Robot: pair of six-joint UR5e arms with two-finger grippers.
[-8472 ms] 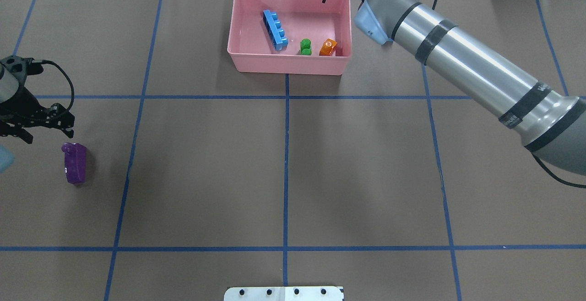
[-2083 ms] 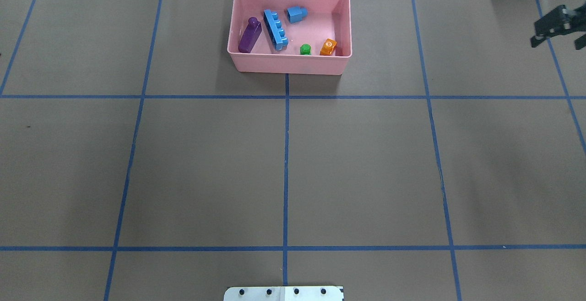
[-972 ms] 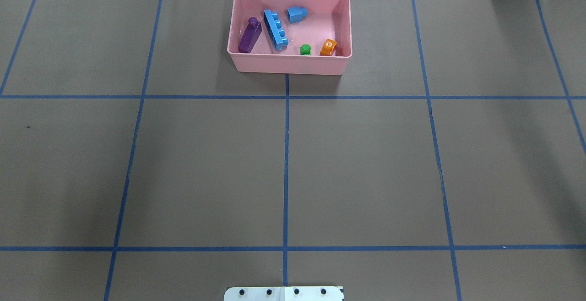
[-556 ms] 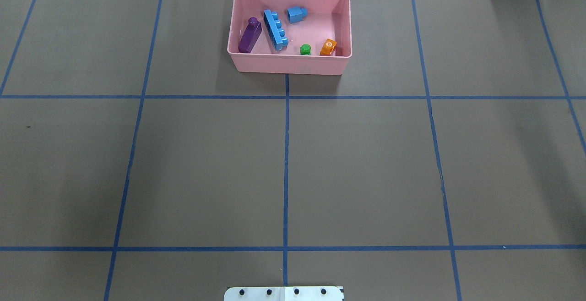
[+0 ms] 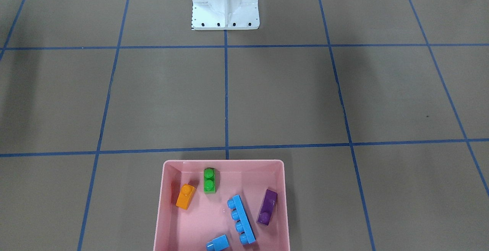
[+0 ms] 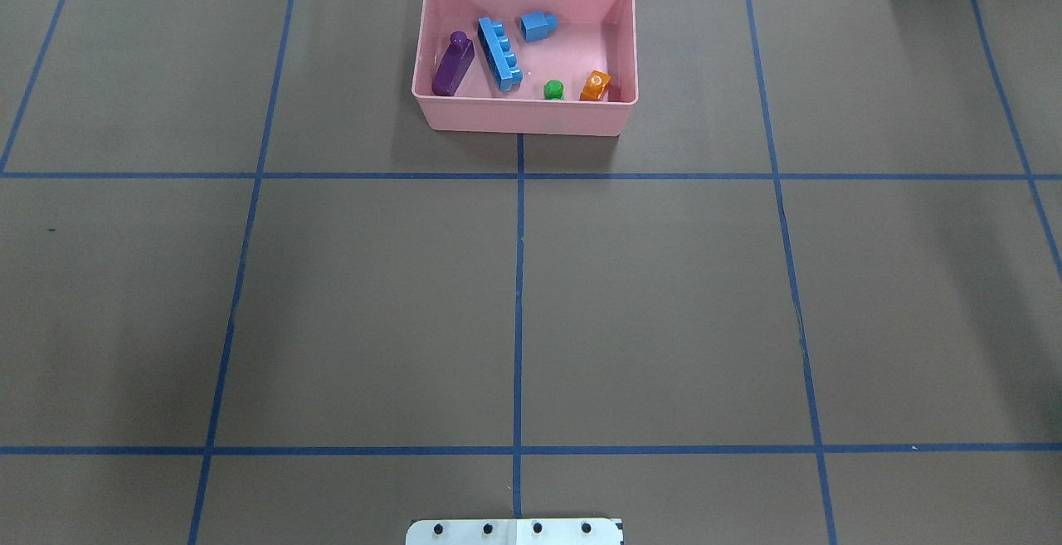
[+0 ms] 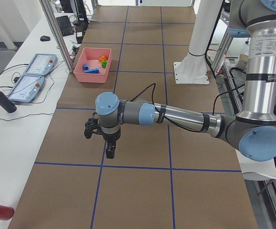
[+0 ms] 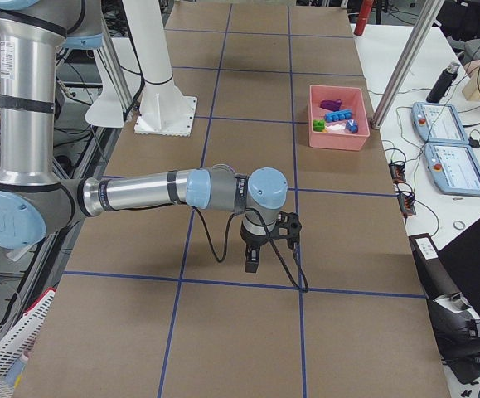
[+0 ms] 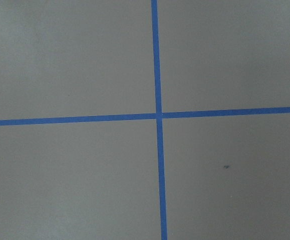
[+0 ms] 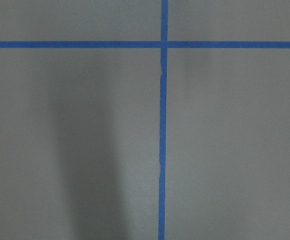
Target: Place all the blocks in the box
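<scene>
The pink box (image 6: pixel 523 118) stands at the table's far middle, but at the near middle in the front-facing view (image 5: pixel 223 162). All five blocks lie inside it: purple (image 6: pixel 452 64), long blue (image 6: pixel 499 54), small blue (image 6: pixel 538 26), green (image 6: pixel 553 90) and orange (image 6: pixel 595 85). My left gripper (image 7: pixel 99 143) shows only in the exterior left view, high over bare table far from the box. My right gripper (image 8: pixel 269 247) shows only in the exterior right view, likewise far from the box. Both are open.
The white robot base (image 6: pixel 514 531) sits at the near middle edge. Blue tape lines grid the brown table cover. Beyond the box, a side bench holds two pendants (image 7: pixel 33 71) and a dark bottle (image 7: pixel 3 101).
Since the oldest frame the purple and small blue blocks have come to lie in the box, and both arms have left the overhead view. No block has moved in the last second.
</scene>
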